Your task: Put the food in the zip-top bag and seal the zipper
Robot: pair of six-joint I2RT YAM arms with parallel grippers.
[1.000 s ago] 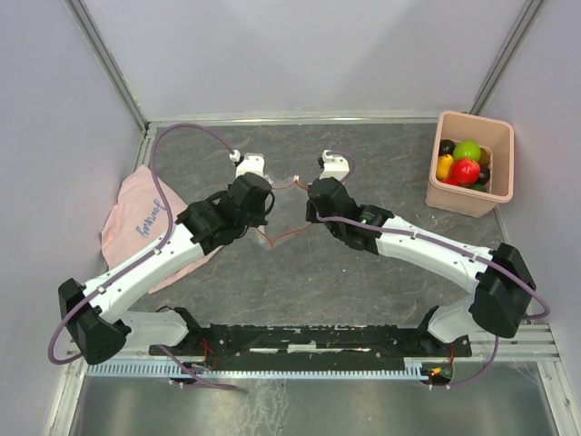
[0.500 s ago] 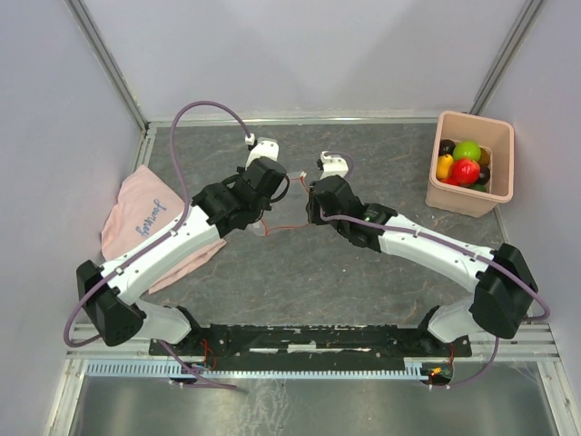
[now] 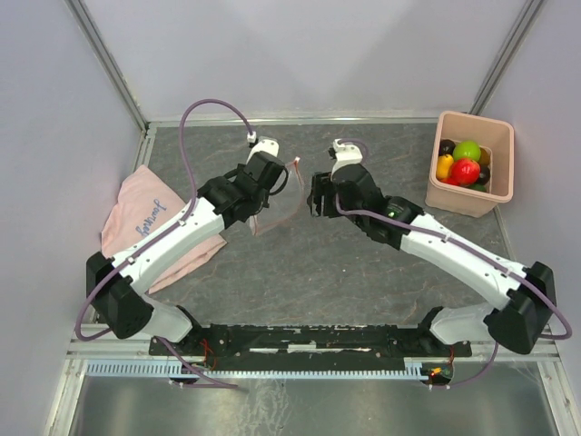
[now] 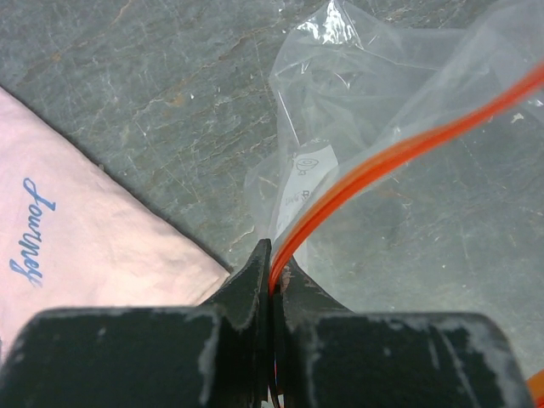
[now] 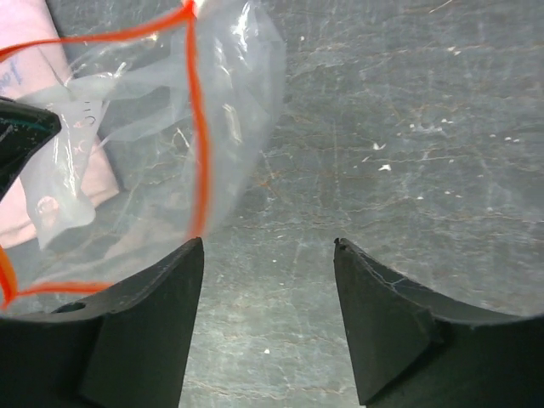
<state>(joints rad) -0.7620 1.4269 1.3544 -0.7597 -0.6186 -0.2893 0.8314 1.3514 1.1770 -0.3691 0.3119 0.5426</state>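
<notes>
Zip-top bag (image 4: 340, 127): clear, crinkled plastic with a white label, empty, at the left-centre of the worktop (image 3: 363, 272). Zipper (image 4: 382, 161): thin red-orange strip along the mouth, nipped midway along one side by the closed left pincer (image 4: 272, 280); the mouth appears unsealed. Food (image 3: 465, 163): glossy green, red, yellow and dark purple pieces heaped in the pink bin (image 3: 461, 200), well apart from the bag.

**Q:** Left gripper (image 4: 270, 257) state?
**A:** My jaws are pressed together, pinching the zipper (image 4: 382, 160). My arm is stretched forward and angled inward.

**Q:** Right gripper (image 5: 268, 246) state?
**A:** My jaws stand apart, gripping nothing. My arm is stretched forward and angled inward.
</notes>
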